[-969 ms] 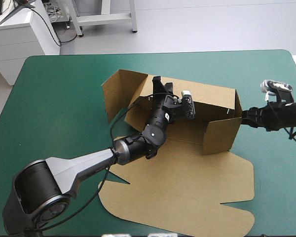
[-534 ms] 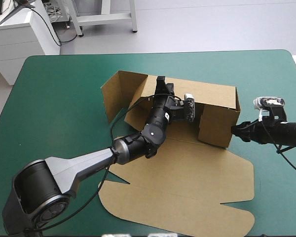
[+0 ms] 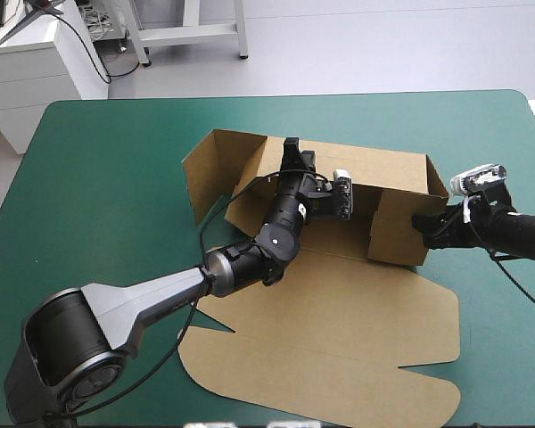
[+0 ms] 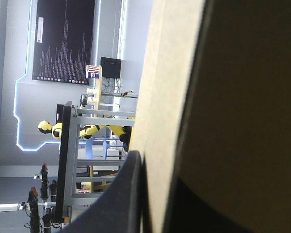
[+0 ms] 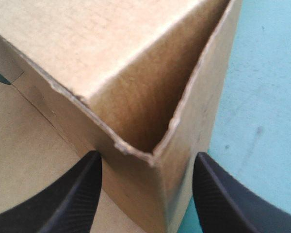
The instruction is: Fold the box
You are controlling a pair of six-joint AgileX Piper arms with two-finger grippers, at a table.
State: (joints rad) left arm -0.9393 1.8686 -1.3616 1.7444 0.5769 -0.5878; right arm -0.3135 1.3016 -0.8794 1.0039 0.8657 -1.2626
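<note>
The brown box (image 3: 339, 321) lies in the middle of the table with its lid panel flat toward the near edge. Its rear wall (image 3: 388, 169) stands upright. My left gripper (image 3: 291, 153) is shut on that wall's top edge; in the left wrist view one black finger (image 4: 126, 194) presses against the board (image 4: 242, 97). The right end wall (image 3: 399, 234) stands too, with a flap folded inward. My right gripper (image 3: 417, 222) is open at that end, and the box's corner (image 5: 136, 97) sits between its fingers (image 5: 82, 194).
A side flap (image 3: 201, 174) at the box's left end stands up and splays outward. Bare teal-green cover (image 3: 98, 178) (image 5: 262, 97) runs round the box, also beside the right gripper. The left arm reaches across the lid panel.
My right gripper has moved in toward the box's right end, and the end wall with its flap has swung a little outward. The left gripper keeps its hold on the rear wall.
</note>
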